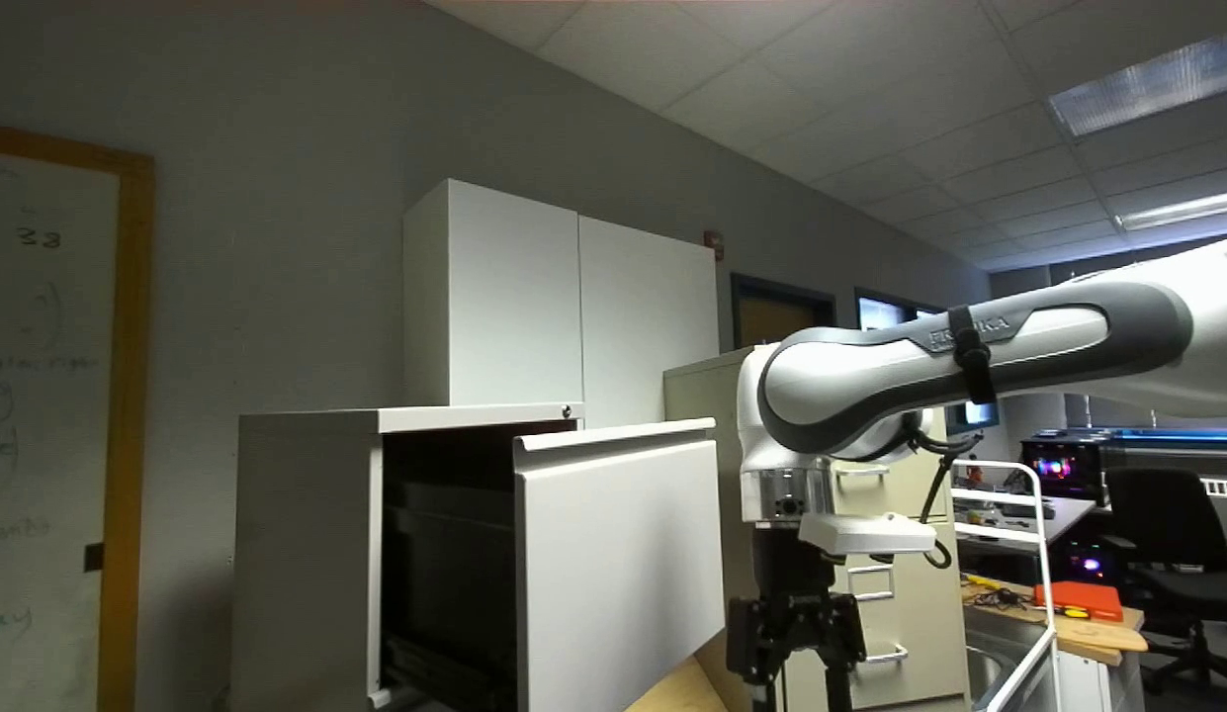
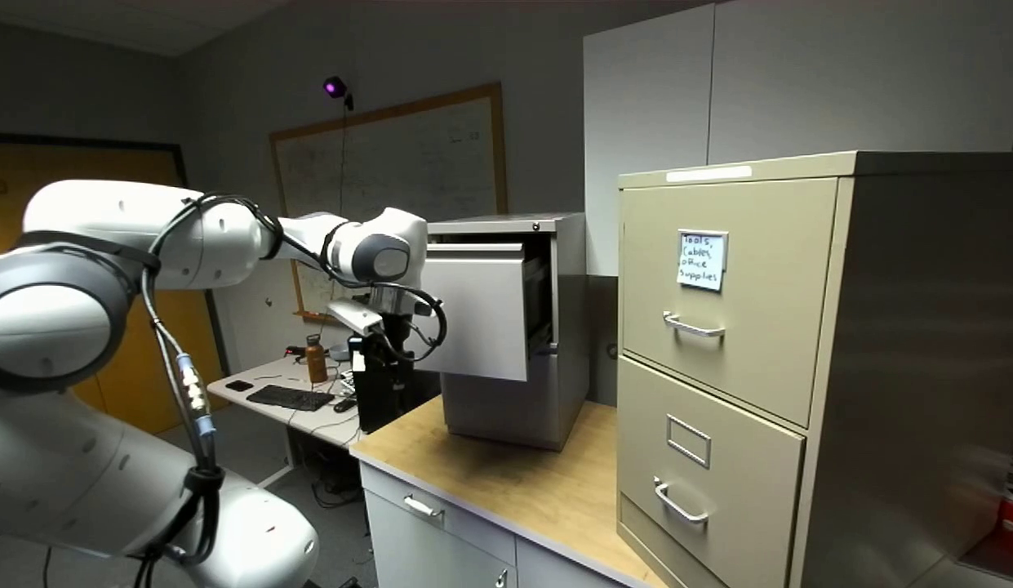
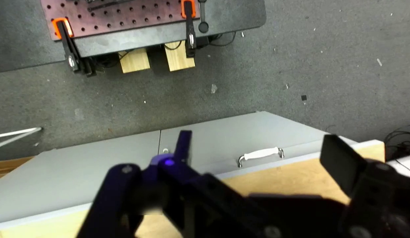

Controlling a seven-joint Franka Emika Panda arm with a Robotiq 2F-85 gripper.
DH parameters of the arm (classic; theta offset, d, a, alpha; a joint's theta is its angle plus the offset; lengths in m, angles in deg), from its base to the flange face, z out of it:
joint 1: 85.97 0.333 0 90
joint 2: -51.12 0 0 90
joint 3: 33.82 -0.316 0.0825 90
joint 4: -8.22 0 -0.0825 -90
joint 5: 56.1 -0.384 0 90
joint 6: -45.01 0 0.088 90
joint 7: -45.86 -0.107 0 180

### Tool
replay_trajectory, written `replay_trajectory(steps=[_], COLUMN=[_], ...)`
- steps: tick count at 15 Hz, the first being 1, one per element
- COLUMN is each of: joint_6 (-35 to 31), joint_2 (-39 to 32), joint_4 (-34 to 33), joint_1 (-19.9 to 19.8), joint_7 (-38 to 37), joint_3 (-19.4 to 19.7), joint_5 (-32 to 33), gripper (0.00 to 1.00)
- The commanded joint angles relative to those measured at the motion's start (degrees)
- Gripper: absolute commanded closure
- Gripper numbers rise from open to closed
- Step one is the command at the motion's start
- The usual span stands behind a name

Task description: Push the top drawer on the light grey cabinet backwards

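Near the black two-fingered gripper (image 1: 801, 682), fingers (image 3: 340, 162) apart, juts the flat light grey metal top drawer (image 1: 623, 554); a push too low, I fear, could slip underneath.

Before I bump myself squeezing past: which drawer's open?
The top drawer of the light grey cabinet juts out; the lower drawer and beige drawers look shut.

Beige filing cabinet (image 2: 743, 367), whiteboard (image 2: 392, 155), keyboard (image 2: 290, 398)
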Motion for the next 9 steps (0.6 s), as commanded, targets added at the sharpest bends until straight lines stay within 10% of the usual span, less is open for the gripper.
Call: replay_trajectory(steps=[1,2,9], joint_6=[-5.1,-7.2,-25.2], joint_2=[0.4,0.3,2.2], joint_4=[-2.5,-3.1,-4.2], joint_1=[-1.1,-1.2,-2.7], joint_7=[-1.5,-2.0,-8.9], joint_3=[-2.1,-2.4,-5.3], joint_5=[1.1,1.2,2.0], gripper=[0.0,0.25,0.71])
